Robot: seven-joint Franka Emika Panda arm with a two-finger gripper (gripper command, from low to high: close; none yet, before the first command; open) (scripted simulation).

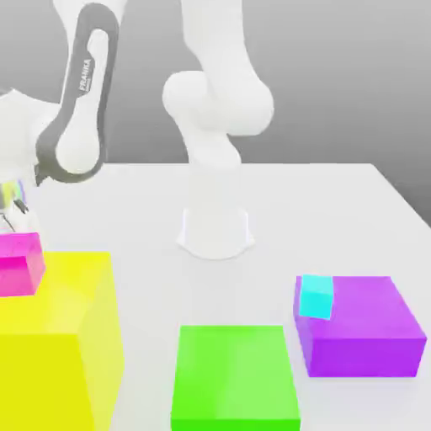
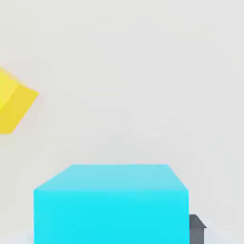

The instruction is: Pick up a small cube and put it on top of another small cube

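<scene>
In the hand view, a small cyan cube (image 2: 112, 200) sits right under the hand. One dark finger (image 2: 196, 228) presses against its side, so my gripper is shut on it. In the exterior view, my gripper (image 1: 12, 220) hangs at the far left, just above and behind a small magenta cube (image 1: 18, 263), which hides the held cube. Another small cyan cube (image 1: 316, 296) sits at the far left corner of the purple block (image 1: 362, 332). It rests on that block.
A big yellow block (image 1: 55, 345) stands at the exterior view's front left with the magenta cube on top of it. A green block (image 1: 234, 375) lies front centre. The arm's white base (image 1: 215, 231) stands mid-table.
</scene>
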